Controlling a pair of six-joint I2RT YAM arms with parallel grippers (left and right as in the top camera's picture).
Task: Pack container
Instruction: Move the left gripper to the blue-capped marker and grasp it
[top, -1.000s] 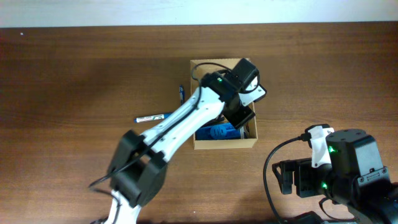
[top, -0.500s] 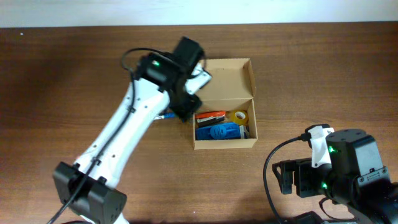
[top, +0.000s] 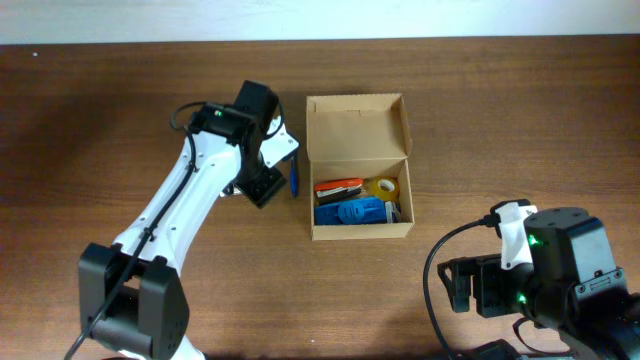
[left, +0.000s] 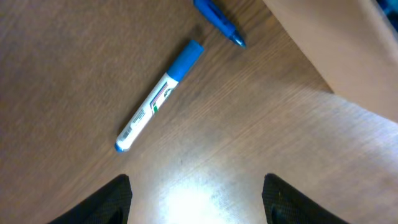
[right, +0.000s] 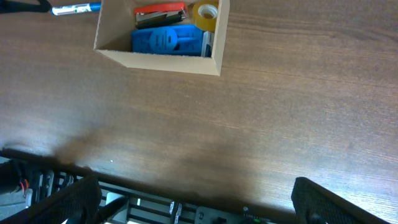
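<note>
left gripper (left: 198, 204): mine, jaws partly apart, nothing between them; hovers over bare table just left of the box
right gripper (right: 199, 202): jaws spread wide, holds nothing; held high above the near right edge, well apart from the box
container (top: 360, 230): small plain tan cardboard box, rectangular; near the middle of the brown wooden table (top: 500, 120)
lid: hinged flap open, folded up and back on the far side; side tabs up along its edges
box contents: all in the near half, resting on the bottom
- blue moulded plastic item (top: 350, 212): against the front wall
- red-orange and black stapler-like item (top: 338, 187): behind the blue one, left side
- yellow tape roll (top: 383, 187): behind the blue one, right side, beside the red item
outside the box: two pens on the table to its left, below my left wrist
- white-barrelled marker with blue cap (left: 158, 96): lying flat, apart from the box
- blue pen (left: 217, 18): just beside the box's left wall, tip close to the marker's cap, not touching
</note>
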